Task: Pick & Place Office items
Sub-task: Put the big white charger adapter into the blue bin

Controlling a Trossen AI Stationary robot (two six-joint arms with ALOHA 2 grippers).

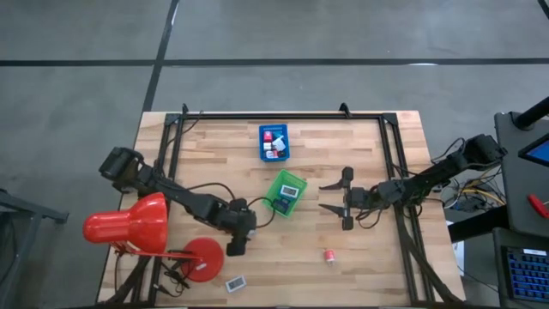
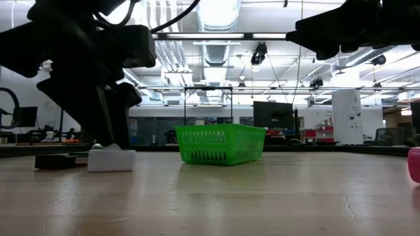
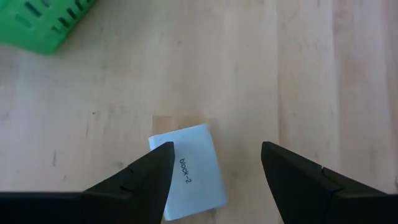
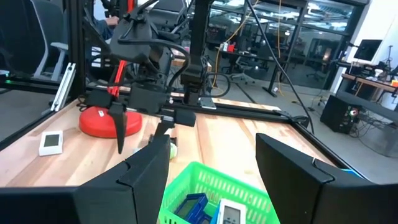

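A small white rectangular block (image 3: 189,180) labelled "block-2" lies on the wooden table (image 3: 298,74) between the left gripper's (image 3: 214,168) parted fingers; right gripper (image 1: 333,197) hovers apart.

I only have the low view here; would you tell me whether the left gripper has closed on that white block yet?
Observer: No, the left gripper is open; the white block lies on the table between its fingers.
Operator: Thank you. Is anything inside the green tray?
Observer: Yes, the green tray holds a white piece with a screen and a blue piece.
Operator: And where is the right gripper?
Observer: The right gripper hovers open beside the green tray, on its right in the high view.
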